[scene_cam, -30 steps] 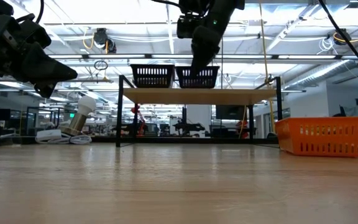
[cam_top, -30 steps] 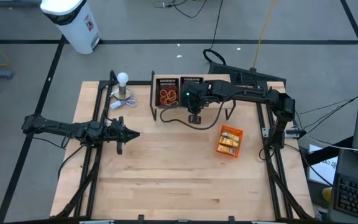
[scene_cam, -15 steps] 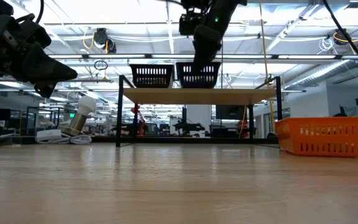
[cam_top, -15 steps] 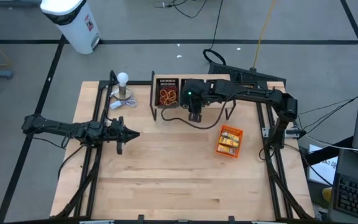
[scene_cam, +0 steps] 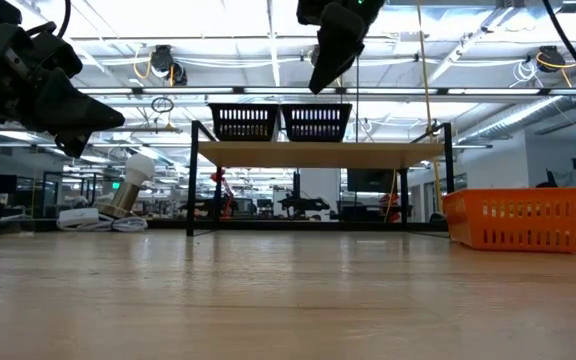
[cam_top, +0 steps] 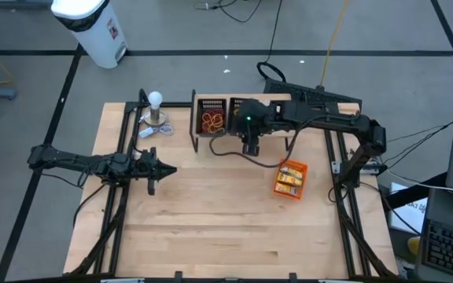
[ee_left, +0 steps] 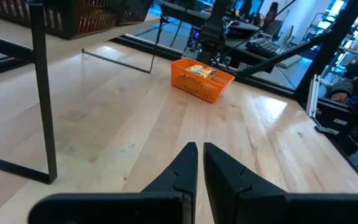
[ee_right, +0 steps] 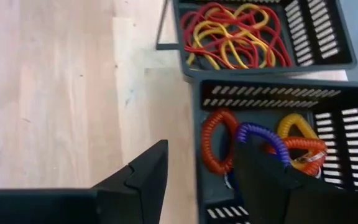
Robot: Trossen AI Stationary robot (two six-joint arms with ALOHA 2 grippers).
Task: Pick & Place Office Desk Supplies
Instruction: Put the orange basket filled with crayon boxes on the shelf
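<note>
The right gripper (cam_top: 250,147) is now hanging spread and empty above the right-hand black mesh bin (ee_right: 347,162), having sprung apart in the last second and lifted clear. This likely means a coil ring has just been dropped. The rings (ee_right: 253,146) are lying inside that bin, their loops flat, with no clear long axis. Beside it, rubber bands (ee_right: 235,34) are filling the neighbouring bin. The left gripper (cam_top: 154,167) is waiting pressed together, well apart.

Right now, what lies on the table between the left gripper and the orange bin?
Nothing: in the left wrist view, bare wood runs from the left gripper to the orange bin. The high view agrees.
</note>
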